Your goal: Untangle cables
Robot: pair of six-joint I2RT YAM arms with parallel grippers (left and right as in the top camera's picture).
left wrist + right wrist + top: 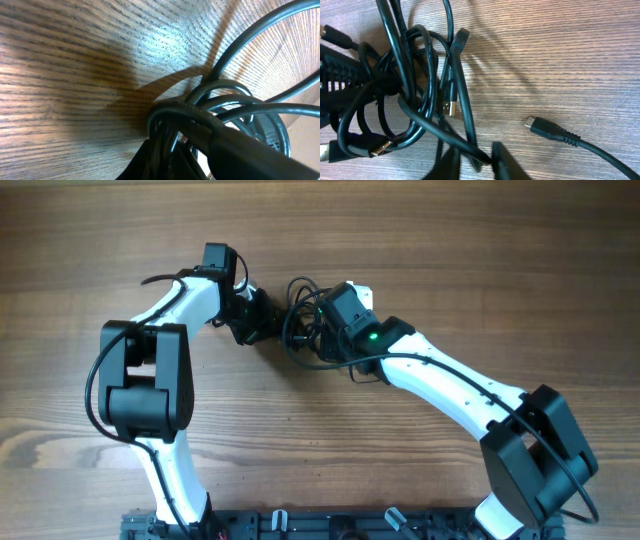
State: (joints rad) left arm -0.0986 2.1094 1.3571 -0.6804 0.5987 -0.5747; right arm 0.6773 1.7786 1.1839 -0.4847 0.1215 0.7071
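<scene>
The cables (303,320) lie in one black tangle on the wooden counter (450,250), near its middle and between the two grippers. The left gripper (252,318) sits at the tangle's left edge. In its wrist view the jaws are pressed together on a bundle of strands (235,107), which fan out from the grip in loops over the wood. The right gripper (308,330) is at the tangle's right side. In its wrist view the fingers (502,161) stand close on either side of one strand (470,145); whether they press on it cannot be told. A gold-tipped plug (451,107) hangs inside the knot, and a second gold tip (377,146) shows at its lower left. One small plug (542,126) lies apart from the knot on bare wood, its cord running off to the lower right. A green light (373,336) glows on the right arm.
</scene>
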